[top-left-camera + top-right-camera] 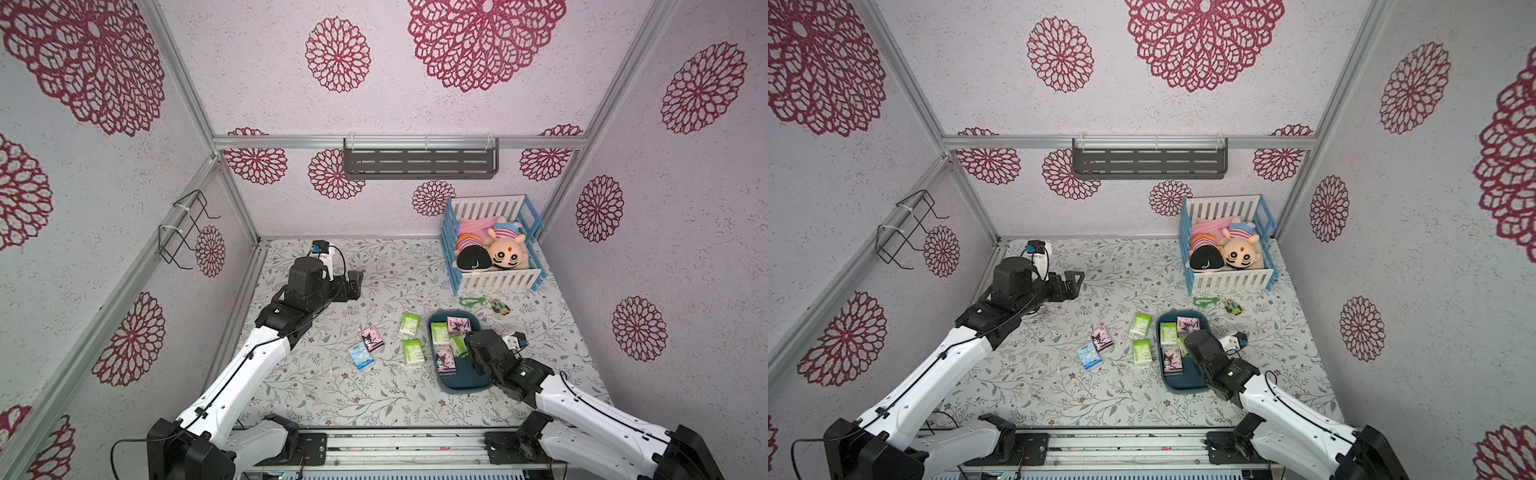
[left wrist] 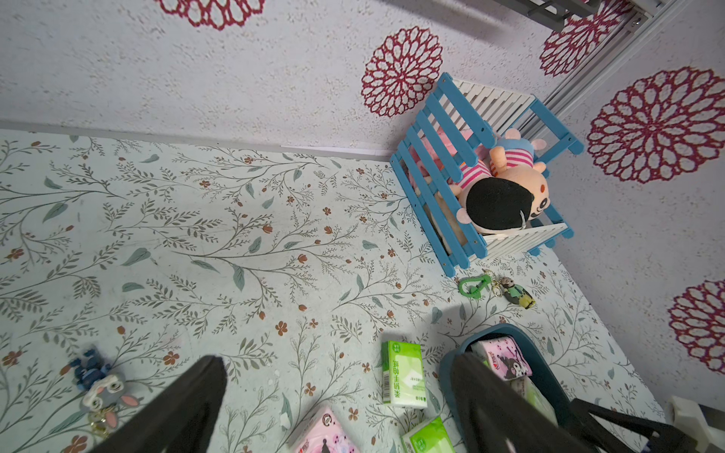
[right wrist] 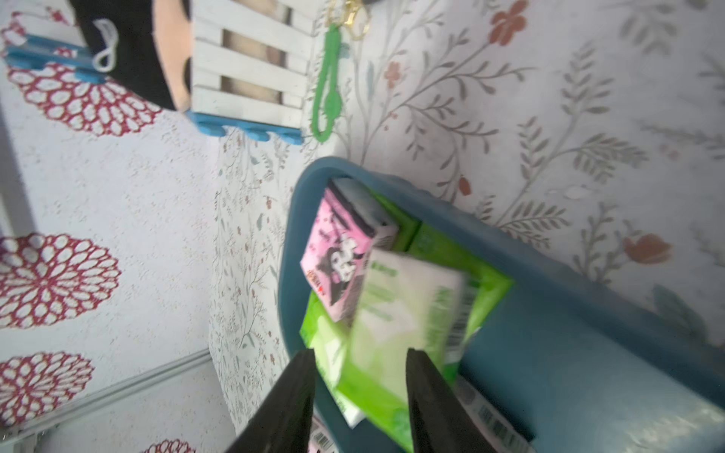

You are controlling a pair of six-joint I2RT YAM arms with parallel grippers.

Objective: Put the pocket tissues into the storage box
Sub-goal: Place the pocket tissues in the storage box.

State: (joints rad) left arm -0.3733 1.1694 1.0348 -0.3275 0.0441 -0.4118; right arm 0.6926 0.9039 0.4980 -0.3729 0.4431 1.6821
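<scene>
The dark teal storage box (image 1: 461, 388) (image 1: 1183, 384) lies right of the table's middle and holds several pocket tissues, among them a green pack (image 1: 439, 332) and pink packs (image 1: 458, 324) (image 1: 444, 359). My right gripper (image 3: 359, 353) hangs over the box, jaws apart, with a blurred green pack (image 3: 404, 310) loose between them above the other packs. On the table to the left of the box lie two green packs (image 1: 409, 324) (image 1: 413, 351), a pink pack (image 1: 372, 337) and a light blue pack (image 1: 360, 356). My left gripper (image 1: 355, 286) (image 2: 337, 361) is raised at the back left, open and empty.
A blue-and-white toy crib (image 1: 494, 249) with plush dolls stands at the back right. A green clip (image 1: 469, 302) and a figure keychain (image 1: 501, 306) lie between crib and box. A small toy keychain (image 2: 102, 388) lies below my left arm. A grey shelf (image 1: 419, 160) hangs on the back wall.
</scene>
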